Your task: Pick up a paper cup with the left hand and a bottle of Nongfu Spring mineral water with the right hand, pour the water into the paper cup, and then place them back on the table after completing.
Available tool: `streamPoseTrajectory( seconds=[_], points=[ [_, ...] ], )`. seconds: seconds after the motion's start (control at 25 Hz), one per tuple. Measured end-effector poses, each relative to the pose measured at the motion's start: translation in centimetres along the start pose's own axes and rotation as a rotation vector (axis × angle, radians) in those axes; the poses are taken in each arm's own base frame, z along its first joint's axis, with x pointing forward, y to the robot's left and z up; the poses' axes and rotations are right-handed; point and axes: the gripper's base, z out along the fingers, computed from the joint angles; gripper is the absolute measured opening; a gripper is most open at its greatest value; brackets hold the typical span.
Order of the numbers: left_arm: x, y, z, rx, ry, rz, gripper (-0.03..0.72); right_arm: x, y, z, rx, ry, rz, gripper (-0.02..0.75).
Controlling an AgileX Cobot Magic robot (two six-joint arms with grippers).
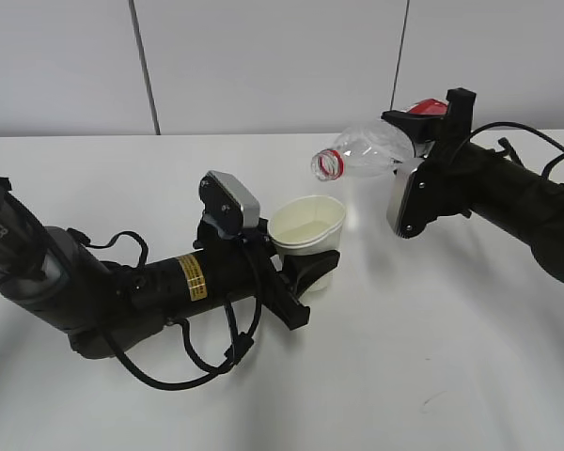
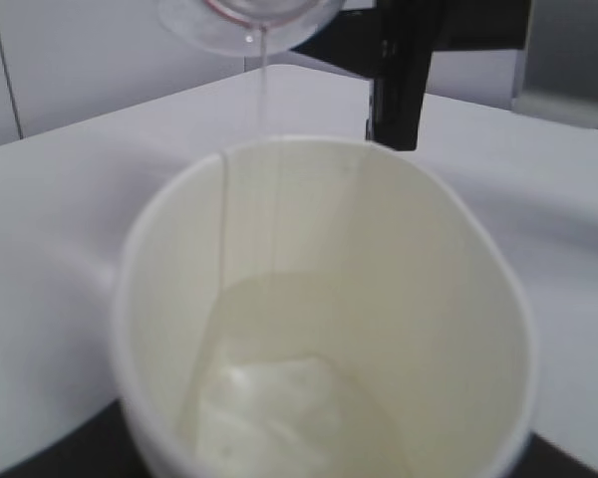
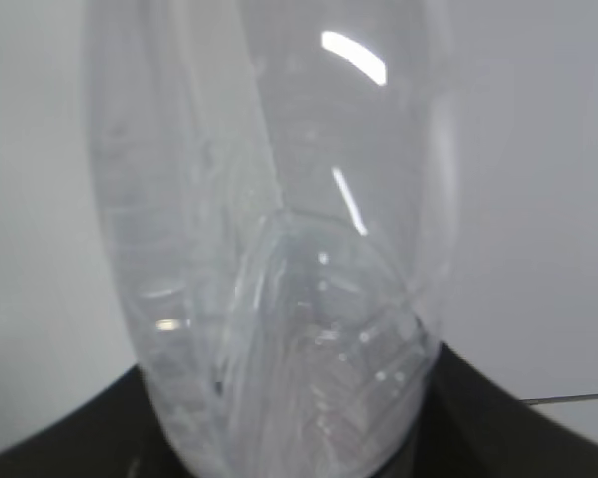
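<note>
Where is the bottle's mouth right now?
In the exterior view, the bottle, tipped in the right hand, has its mouth just above and right of the paper cup.

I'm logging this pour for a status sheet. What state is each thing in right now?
Paper cup: held off the table, upright, partly filled.
Bottle: tipped mouth-down toward the cup, uncapped, nearly empty.
Water: thin stream falling from the bottle mouth into the cup.
Left pincer: shut on the cup.
Right pincer: shut on the bottle.
</note>
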Motion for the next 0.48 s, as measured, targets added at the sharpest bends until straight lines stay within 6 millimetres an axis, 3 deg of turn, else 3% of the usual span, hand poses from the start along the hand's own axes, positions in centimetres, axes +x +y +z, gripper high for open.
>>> streamPoseTrajectory(
  seconds=[0.28,0.48],
  points=[
    [0.00,0.00,0.00,0.000,0.000,0.000,0.353,0.00,0.00,0.00,0.000,0.001,0.090,0.337],
    [0.00,0.00,0.00,0.000,0.000,0.000,0.353,-0.14,0.68,-0.56,-0.026,0.008,0.253,0.337]
  ],
)
